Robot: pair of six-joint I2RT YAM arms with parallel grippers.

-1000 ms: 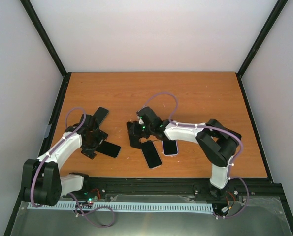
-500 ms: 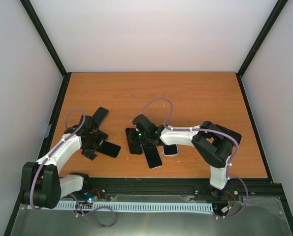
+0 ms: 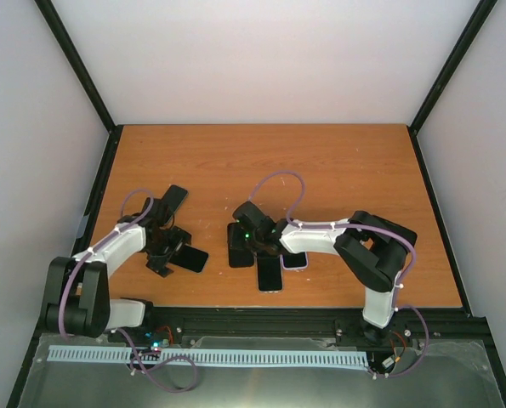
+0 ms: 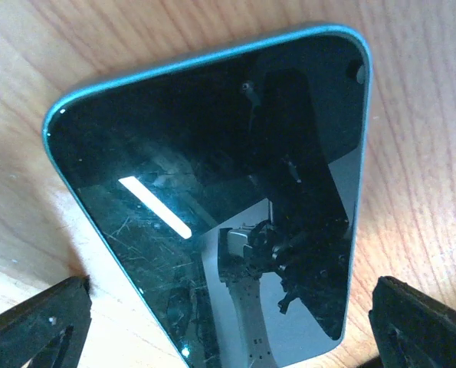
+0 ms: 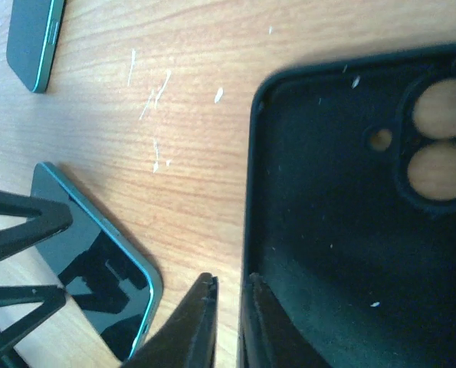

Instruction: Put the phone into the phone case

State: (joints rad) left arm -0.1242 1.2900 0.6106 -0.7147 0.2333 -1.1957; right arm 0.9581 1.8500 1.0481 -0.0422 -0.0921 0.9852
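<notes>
The right gripper [image 5: 231, 285] has its jaws slightly open at the side wall of the phone case [image 5: 342, 253], which lies hollow-up near the middle of the tabletop [image 5: 174, 92]. The left gripper [image 4: 228, 337] holds its jaws wide apart astride the phone [image 4: 212, 192], toward the left edge. This looks like staging. Next, grasp the phone and line it up with the case. Whether the left jaws touch the phone is cut off.

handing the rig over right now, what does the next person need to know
Left end effector: open, straddling a phone that lies screen up on the table; not gripped.
Right end effector: slightly open at the side wall of the black case, which lies open side up.
Done: nothing is in the case yet.
Left to do: grip the phone, carry it to the case, press it in.
</notes>
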